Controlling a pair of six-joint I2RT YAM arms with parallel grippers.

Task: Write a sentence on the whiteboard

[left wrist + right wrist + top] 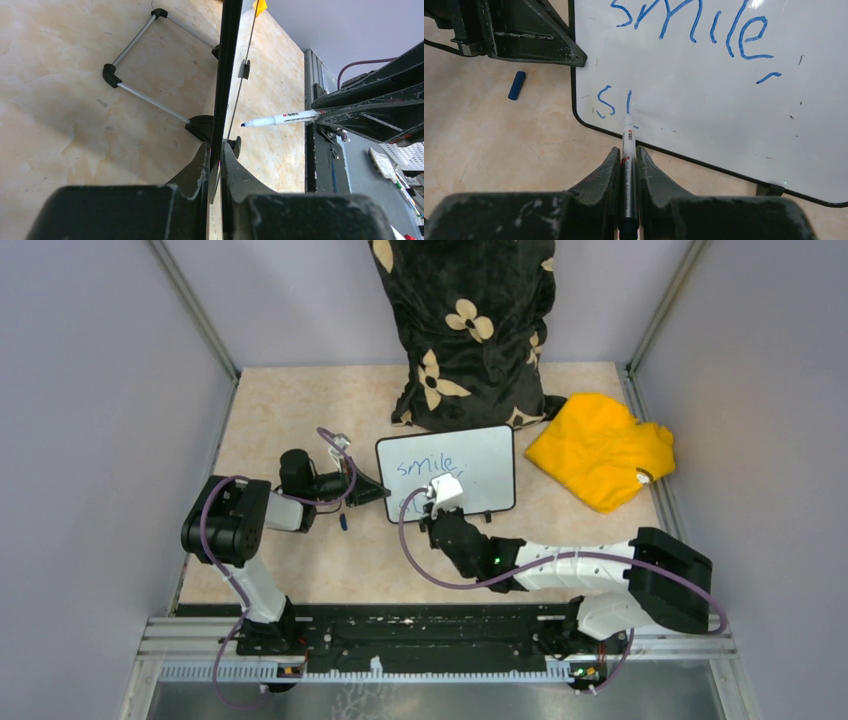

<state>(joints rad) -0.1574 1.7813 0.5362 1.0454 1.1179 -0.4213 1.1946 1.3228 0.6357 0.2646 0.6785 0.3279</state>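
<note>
Beige marbled counter (290, 410) between grey walls, with bare room down its left side. My left hand (216, 150) is clamped shut on the left edge of the whiteboard (480, 455), which is propped mid-counter. A blue cap (516, 85) lies loose just beside that corner. The sentence (694, 25) reads "smile," with "sl" started underneath. My right hand (628, 155) grips the marker (628, 132), tip at the foot of the "l"; its barrel print is too small to read. Black flowered cushion (465, 330) behind the top edge, yellow cloth (600, 448) near the right edge.
</note>
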